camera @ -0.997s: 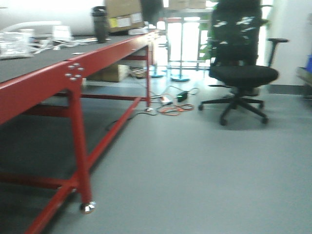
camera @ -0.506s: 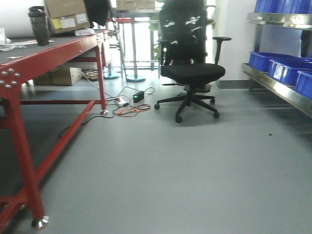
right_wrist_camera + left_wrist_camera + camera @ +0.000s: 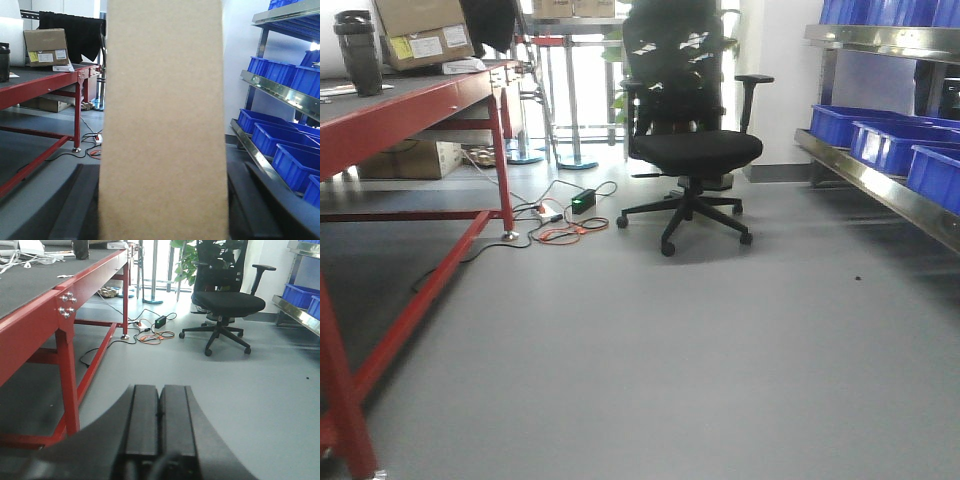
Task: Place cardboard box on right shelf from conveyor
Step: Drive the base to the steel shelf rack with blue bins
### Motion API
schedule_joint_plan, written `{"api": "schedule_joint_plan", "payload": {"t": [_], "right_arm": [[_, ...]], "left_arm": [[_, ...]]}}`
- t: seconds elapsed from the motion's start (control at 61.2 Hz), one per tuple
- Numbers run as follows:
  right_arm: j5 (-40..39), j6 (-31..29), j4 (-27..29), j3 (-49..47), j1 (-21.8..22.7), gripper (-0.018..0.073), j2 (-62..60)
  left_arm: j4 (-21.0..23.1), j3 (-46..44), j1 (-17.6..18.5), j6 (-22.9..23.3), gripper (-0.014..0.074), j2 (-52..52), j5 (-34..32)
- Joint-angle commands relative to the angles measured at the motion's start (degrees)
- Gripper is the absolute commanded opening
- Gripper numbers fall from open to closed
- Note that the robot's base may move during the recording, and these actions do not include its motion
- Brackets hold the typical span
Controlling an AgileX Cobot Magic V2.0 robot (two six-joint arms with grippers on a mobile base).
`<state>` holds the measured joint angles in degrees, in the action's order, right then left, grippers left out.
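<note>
The plain tan cardboard box [image 3: 162,115] fills the middle of the right wrist view, standing upright between the dark fingers [image 3: 82,200] of my right gripper [image 3: 162,172], which is shut on it. My left gripper [image 3: 160,390] hangs above the grey floor with its two pads pressed together and nothing between them. Shiny steel shelves [image 3: 880,185] [image 3: 277,90] carrying blue bins [image 3: 885,145] run along the right side; I cannot tell which of them is the right shelf. The conveyor is out of view. Neither gripper shows in the front view.
A red-framed table [image 3: 410,110] with a dark top stands on the left, bearing a labelled brown box [image 3: 420,30] and a dark bottle [image 3: 358,40]. A black office chair [image 3: 690,150] stands ahead. Cables and a power strip [image 3: 565,215] lie on the grey floor.
The front view has swung to the right: the red table slid off to the left, the chair moved towards the centre, and the steel shelves with blue bins came into view on the right.
</note>
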<state>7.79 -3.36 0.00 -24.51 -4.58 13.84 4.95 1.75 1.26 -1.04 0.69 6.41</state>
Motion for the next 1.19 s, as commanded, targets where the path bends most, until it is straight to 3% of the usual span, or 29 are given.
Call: {"api": "schedule_joint_plan", "payload": {"t": [0.0, 1.176], "right_arm": [[-5.91, -0.34, -0.51, -1.74, 0.39, 0.0055, 0.47], [-5.91, -0.34, -0.51, -1.74, 0.39, 0.0055, 0.47]], "left_arm": [[0.26, -0.16, -0.10, 0.16, -0.0119, 0.40, -4.68], [0.26, -0.16, -0.10, 0.16, -0.0119, 0.40, -4.68]]}}
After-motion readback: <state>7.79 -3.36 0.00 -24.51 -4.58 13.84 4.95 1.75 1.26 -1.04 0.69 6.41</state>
